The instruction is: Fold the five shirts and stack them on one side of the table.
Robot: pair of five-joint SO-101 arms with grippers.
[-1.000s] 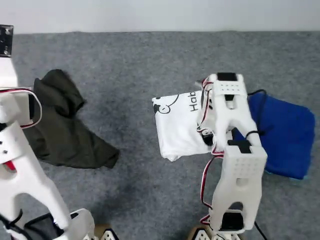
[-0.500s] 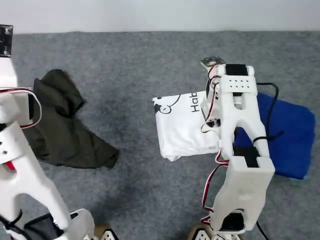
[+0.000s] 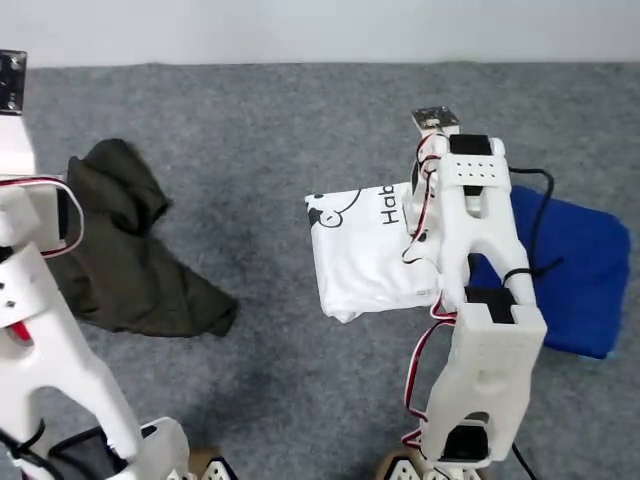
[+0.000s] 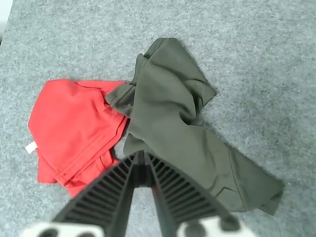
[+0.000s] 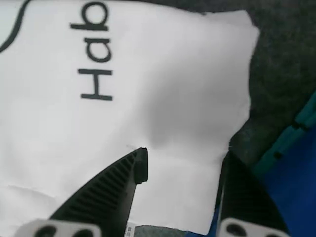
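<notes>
While poised above folded white shirt (image 5: 148,74) edge, just beside blue shirt (image 3: 570,260): right gripper (image 5: 185,163) spread apart. Left gripper (image 4: 143,158) pressed together, hanging over crumpled olive shirt (image 4: 168,98) touching red shirt (image 4: 74,123).

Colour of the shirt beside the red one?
Shirt is dark olive; best in left wrist view.

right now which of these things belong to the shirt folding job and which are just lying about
Part of the job:
white shirt
blue shirt
dark green shirt
red shirt

Just there:
grey table covering, which is the work surface and not something to fold
</notes>
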